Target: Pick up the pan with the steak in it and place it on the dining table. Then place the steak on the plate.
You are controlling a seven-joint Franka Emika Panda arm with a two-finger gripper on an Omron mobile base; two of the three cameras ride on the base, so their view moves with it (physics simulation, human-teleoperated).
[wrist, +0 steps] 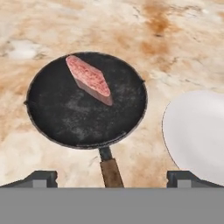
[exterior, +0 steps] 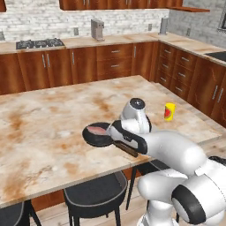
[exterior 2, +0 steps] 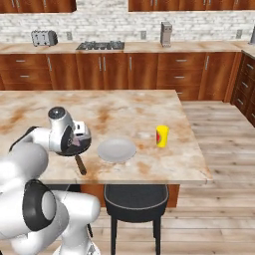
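Observation:
The black pan (wrist: pixel 78 118) rests on the dining table (wrist: pixel 183 39), its brown handle (wrist: pixel 110 168) pointing toward me. The pink-red steak (wrist: pixel 89 79) lies in the pan's far part. My gripper (wrist: pixel 112 178) hovers above the handle, open, its fingertips (wrist: pixel 41 178) wide apart with nothing held. To the right of the pan lies the white-grey plate (wrist: pixel 197 131), bare. From the left base view the pan (exterior: pixel 95 137) and steak (exterior: pixel 96 130) peek out left of my hand. In the right base view my hand covers most of the pan (exterior 2: pixel 82 147), beside the plate (exterior 2: pixel 116 150).
A yellow cup (exterior: pixel 169 111) stands on the table right of the plate, near the edge. Dark stools (exterior: pixel 95 194) sit tucked under the table's near side. Wall counters with a stove (exterior 2: pixel 99 46) run along the back.

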